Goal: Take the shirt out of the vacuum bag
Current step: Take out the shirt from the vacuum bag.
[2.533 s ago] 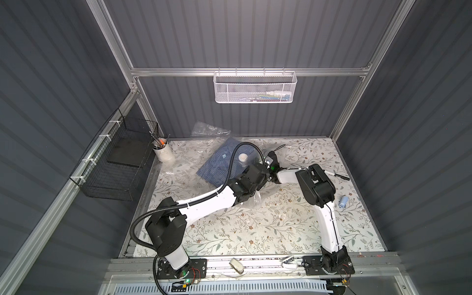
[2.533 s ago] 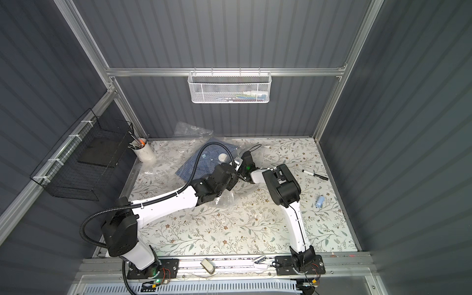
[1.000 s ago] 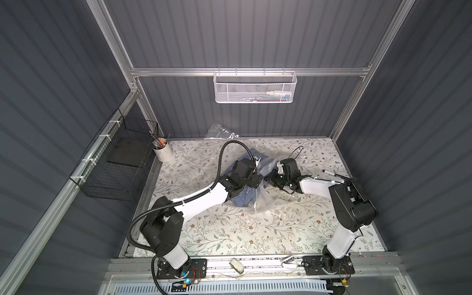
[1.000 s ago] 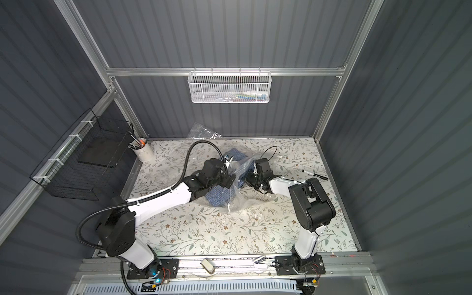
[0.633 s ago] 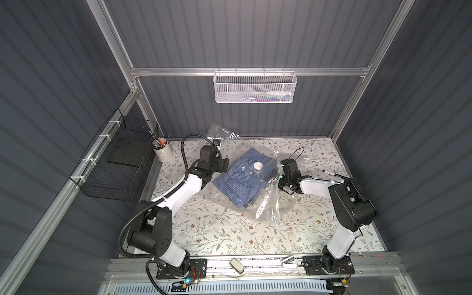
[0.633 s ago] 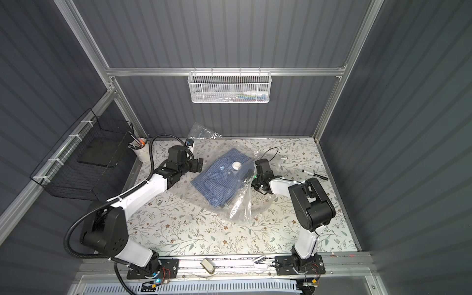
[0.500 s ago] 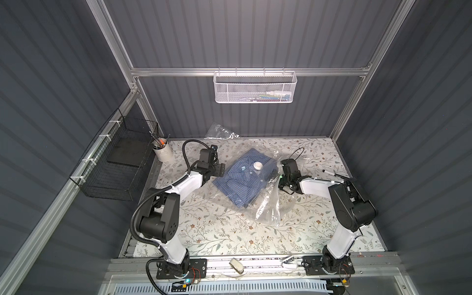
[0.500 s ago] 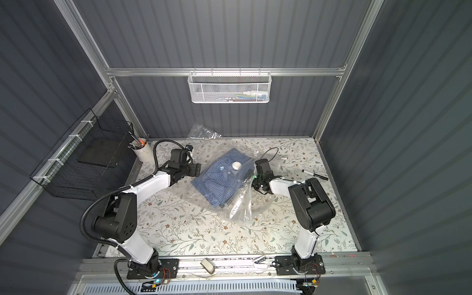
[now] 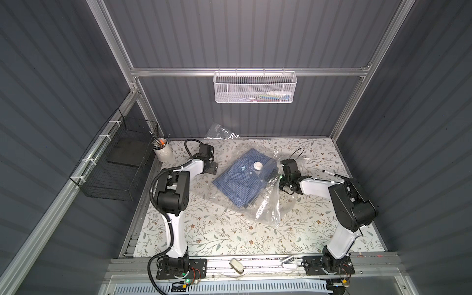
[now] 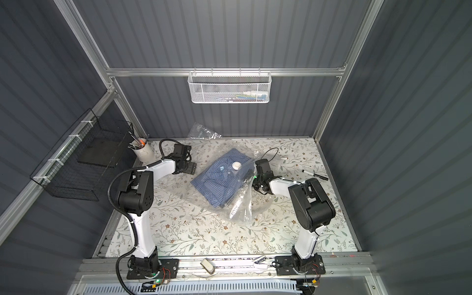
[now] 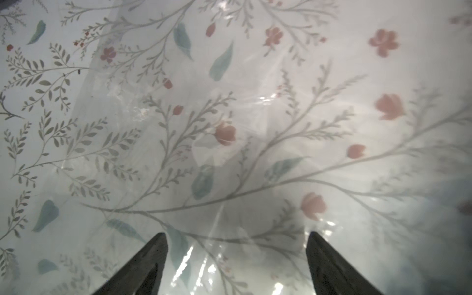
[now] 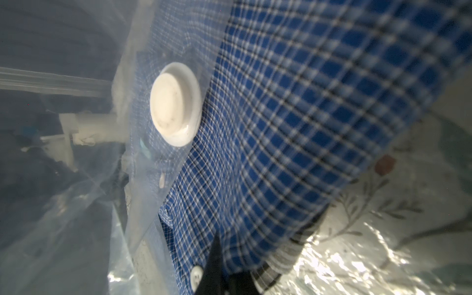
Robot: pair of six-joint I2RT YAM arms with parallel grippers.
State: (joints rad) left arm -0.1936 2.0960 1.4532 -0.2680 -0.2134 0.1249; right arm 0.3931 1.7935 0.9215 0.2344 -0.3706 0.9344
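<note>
While the shirt (image 9: 240,178) lies inside the vacuum bag (image 9: 268,212), just past the middle of the table (image 9: 204,229) toward 12 o'clock, with the white valve cap (image 9: 258,166) resting on it at its 1 o'clock, the task reads to me as barely begun. Film covers the cloth, spreading flat toward 9 o'clock and crumpled toward 5. My right gripper (image 12: 216,255) sits at the shirt's 3 o'clock, jaws fully closed at the bag's edge. Whether film or shirt hem is pinched there I cannot tell, but I judge it is placed to anchor that side. My left gripper (image 11: 235,234) hovers at 10 o'clock, jaws wide apart and empty over flat film, probably lined up to find the bag's mouth. A smaller clear bag (image 9: 221,131) leans at 12, and a pen (image 9: 332,174) lies at 3
</note>
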